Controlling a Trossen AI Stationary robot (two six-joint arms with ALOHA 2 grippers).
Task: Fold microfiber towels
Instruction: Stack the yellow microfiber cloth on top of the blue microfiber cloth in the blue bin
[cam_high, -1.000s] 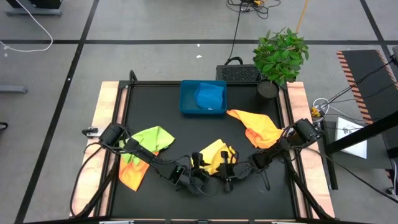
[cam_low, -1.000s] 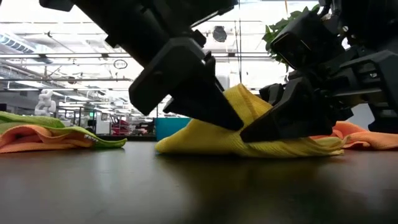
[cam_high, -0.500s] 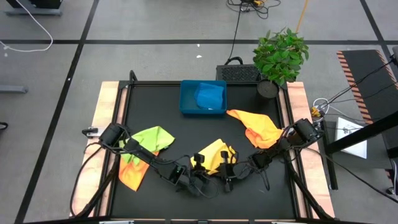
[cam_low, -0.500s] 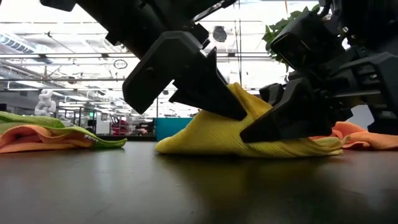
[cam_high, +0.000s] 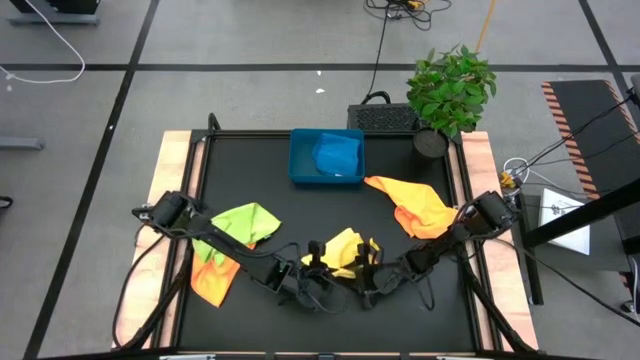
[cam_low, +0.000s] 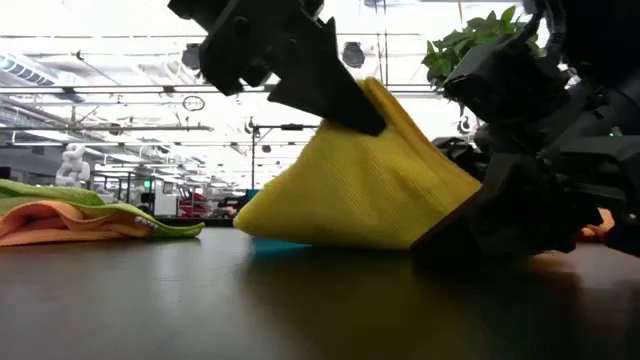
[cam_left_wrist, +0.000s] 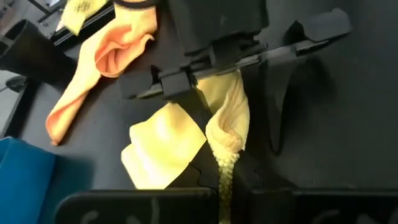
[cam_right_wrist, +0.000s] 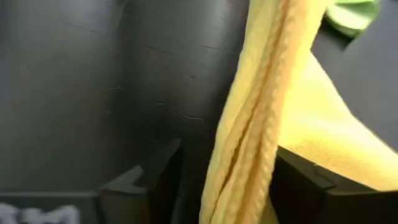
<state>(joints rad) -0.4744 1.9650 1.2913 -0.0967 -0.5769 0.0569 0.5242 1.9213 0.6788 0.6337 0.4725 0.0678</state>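
The left tool (cam_low: 350, 105) is now clenching a top fold of the yellow towel (cam_low: 370, 185) and lifting it: a second ago its fingers were spread beside the cloth, and the towel was lying as a low heap on the tabletop (cam_high: 300, 215). In the low view the cloth is now rising into a steep tent at the middle of the frame, its peak pinched under the left tool at upper centre. The right tool (cam_low: 480, 215), open around the towel's right end, is about to grip it; in the right wrist view its fingers (cam_right_wrist: 146, 180) are standing apart with the hanging yellow edge running between them, so it is not yet closed. That reads as both arms taking hold of the cloth so it can be raised and spread, and the fold itself is not yet begun. In the high view the yellow towel (cam_high: 345, 252) is sitting at lower centre, between the left tool (cam_high: 312, 262) and the right tool (cam_high: 378, 280). It is looking soft, ribbed at the hem, bunched and doubled over rather than flat. The other towels are lying untouched: a lime one over an orange one (cam_high: 225, 250) at the lower left, an orange one (cam_high: 415, 205) right of centre, and a blue one in the tray (cam_high: 297, 165) at upper centre.
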